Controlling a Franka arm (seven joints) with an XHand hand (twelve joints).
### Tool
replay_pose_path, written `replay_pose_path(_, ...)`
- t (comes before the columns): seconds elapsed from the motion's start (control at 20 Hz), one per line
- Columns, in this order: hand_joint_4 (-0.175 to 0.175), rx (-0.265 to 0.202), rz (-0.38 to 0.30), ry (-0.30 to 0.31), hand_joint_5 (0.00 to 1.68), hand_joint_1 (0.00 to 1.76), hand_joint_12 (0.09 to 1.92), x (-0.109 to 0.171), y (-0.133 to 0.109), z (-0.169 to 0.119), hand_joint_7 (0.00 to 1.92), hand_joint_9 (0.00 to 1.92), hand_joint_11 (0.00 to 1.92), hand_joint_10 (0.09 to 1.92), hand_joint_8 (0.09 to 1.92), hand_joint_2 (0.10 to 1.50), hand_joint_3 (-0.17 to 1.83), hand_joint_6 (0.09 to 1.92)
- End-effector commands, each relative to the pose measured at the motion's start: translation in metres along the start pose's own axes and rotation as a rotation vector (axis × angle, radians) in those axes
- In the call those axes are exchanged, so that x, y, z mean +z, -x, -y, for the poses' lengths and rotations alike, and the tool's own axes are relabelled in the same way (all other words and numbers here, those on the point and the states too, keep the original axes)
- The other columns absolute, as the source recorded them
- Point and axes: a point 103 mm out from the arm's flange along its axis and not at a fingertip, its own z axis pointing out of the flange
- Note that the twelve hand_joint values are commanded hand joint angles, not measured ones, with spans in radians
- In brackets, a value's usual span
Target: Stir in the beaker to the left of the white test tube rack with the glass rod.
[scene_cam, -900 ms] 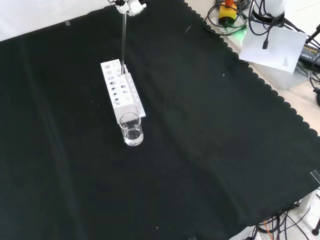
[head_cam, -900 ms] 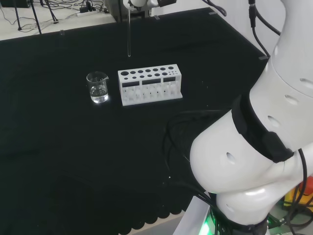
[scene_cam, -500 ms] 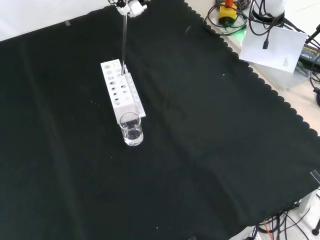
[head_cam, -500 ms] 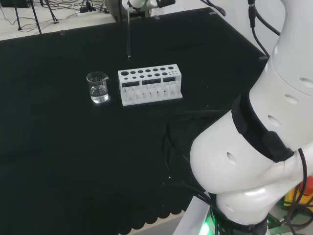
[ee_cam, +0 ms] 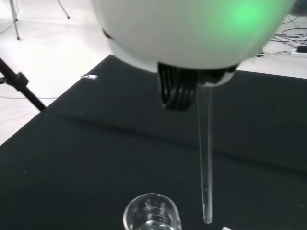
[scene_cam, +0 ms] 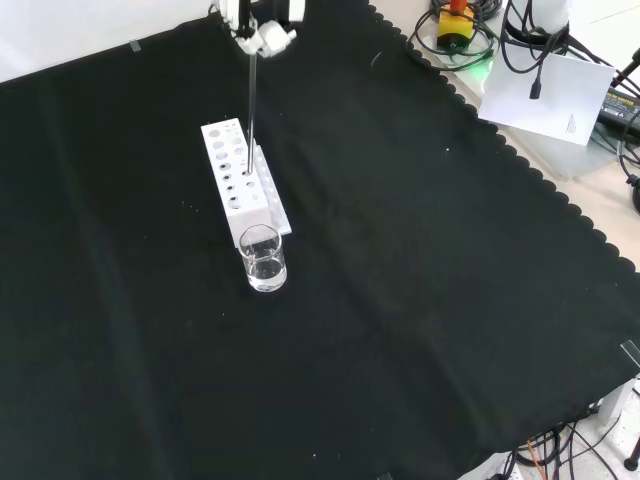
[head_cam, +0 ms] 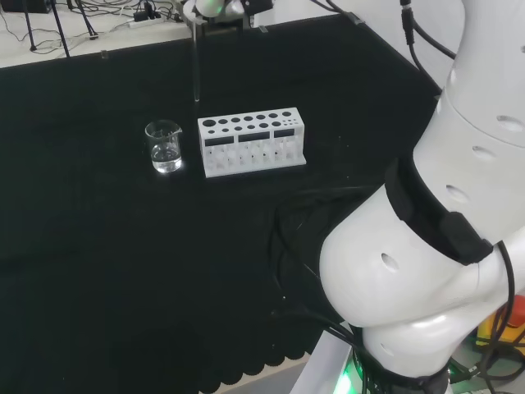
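Observation:
A clear glass beaker (head_cam: pixel 164 146) with a little water stands just left of the white test tube rack (head_cam: pixel 251 141) in the head view. The hand (head_cam: pixel 215 6) hangs high at the far side, shut on a thin glass rod (head_cam: pixel 195 66) that points straight down, its tip above the rack's end by the beaker. From the front, the hand (scene_cam: pixel 262 35) holds the rod (scene_cam: pixel 250 120) over the rack, and the beaker (scene_cam: pixel 263 258) stands at the near end. In the wrist view the rod (ee_cam: pixel 205 158) ends beside the beaker's rim (ee_cam: pixel 151 215).
The arm's white links (head_cam: pixel 435 246) take up the head view's right. Past the cloth's scalloped edge (scene_cam: pixel 540 180) in the front view lie a white sheet (scene_cam: pixel 545 95) and cables. Tripod legs (ee_cam: pixel 19 81) stand beyond the cloth in the wrist view.
The hand and rod have moved left in the head view, toward the beaker's side of the rack. Beaker and rack have not moved.

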Motion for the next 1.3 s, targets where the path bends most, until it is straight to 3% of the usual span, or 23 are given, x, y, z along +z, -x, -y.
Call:
replay_pose_path(0.05,-0.175,-0.084,-0.011,-0.012,1.36,1.35,0.41,0.014,-0.032,-0.028,1.53,1.89,1.75,0.17,0.61,0.36,1.10,0.60)
replay_pose_path(0.35,-0.175,-0.140,-0.023,-0.031,1.36,1.35,0.41,0.027,-0.055,-0.048,1.53,1.89,1.75,0.17,0.61,0.35,1.10,0.60)
replay_pose_path(0.65,-0.175,-0.171,-0.038,-0.029,1.36,1.35,0.41,0.040,-0.063,-0.067,1.53,1.89,1.75,0.17,0.61,0.36,1.10,0.60)
replay_pose_path(0.95,-0.175,-0.188,-0.045,-0.041,1.36,1.35,0.41,0.056,-0.057,-0.074,1.53,1.89,1.76,0.17,0.61,0.36,1.09,0.60)
replay_pose_path(1.3,-0.175,-0.173,-0.052,-0.049,1.36,1.35,0.41,0.065,-0.043,-0.075,1.53,1.89,1.76,0.17,0.60,0.36,1.09,0.60)
